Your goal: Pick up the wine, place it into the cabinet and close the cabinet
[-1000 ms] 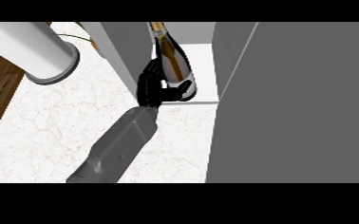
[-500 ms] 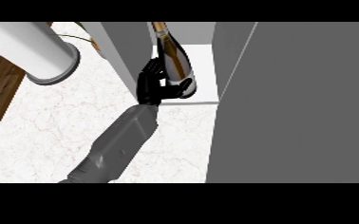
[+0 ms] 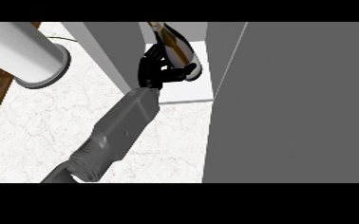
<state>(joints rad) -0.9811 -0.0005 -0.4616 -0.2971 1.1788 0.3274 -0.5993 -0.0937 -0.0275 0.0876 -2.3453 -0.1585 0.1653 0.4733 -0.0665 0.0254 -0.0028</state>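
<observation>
The wine bottle (image 3: 181,51) is dark with a gold neck. It leans inside the open cabinet, above the white cabinet floor (image 3: 188,91), with its neck pointing away from me. My left hand (image 3: 155,70) is shut on the bottle's lower body, with fingers curled round its right side. The grey forearm runs in from the lower left. The cabinet's grey left wall (image 3: 105,47) stands just left of the hand. The open cabinet door (image 3: 288,104) fills the right side. My right hand does not show.
A large white cylinder (image 3: 32,57) stands on the marble counter (image 3: 49,118) at the upper left, beside a strip of brown wood at the left edge. The door panel hides everything to the right.
My left hand has carried the bottle a little farther into the cabinet, up and slightly right in the view. The forearm followed it.
</observation>
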